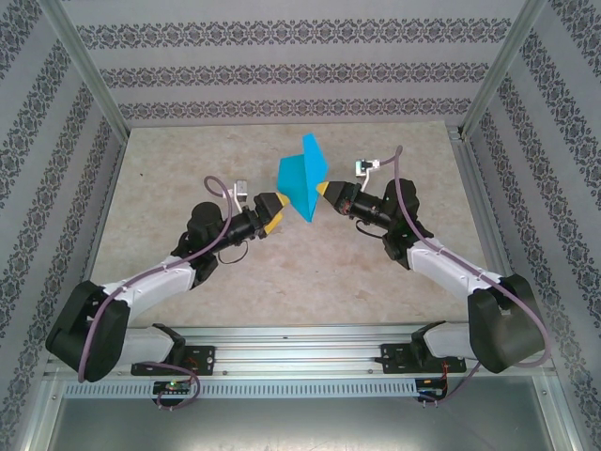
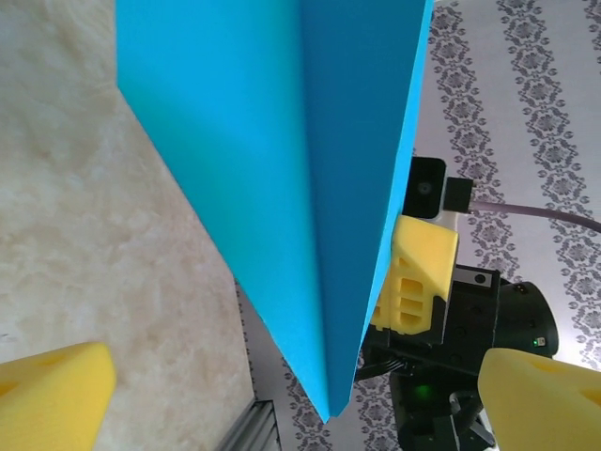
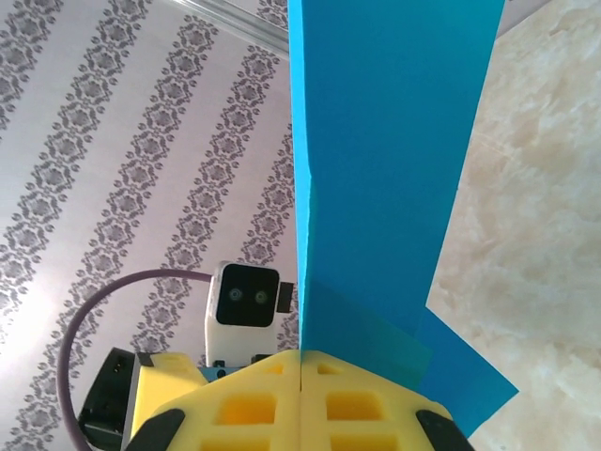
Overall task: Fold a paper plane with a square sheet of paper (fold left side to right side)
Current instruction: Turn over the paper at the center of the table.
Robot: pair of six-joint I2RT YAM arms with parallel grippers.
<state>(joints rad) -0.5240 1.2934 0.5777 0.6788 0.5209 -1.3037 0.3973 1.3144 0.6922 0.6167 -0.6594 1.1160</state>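
Note:
The square sheet of paper (image 1: 302, 178) is cyan-blue and folded into a pointed, layered shape. It is held up off the table, point downward. My right gripper (image 1: 322, 191) is shut on its right edge; in the right wrist view the yellow fingertips (image 3: 300, 362) meet on the paper (image 3: 385, 160). My left gripper (image 1: 278, 212) is open just left of the paper's lower point. In the left wrist view its two yellow fingers (image 2: 47, 395) stand far apart, with the tip of the paper (image 2: 282, 169) hanging between them, touching neither.
The beige marbled tabletop (image 1: 188, 178) lies under both arms. Patterned walls and metal posts (image 1: 89, 70) close in the back and sides. A metal rail (image 1: 300, 343) runs along the near edge.

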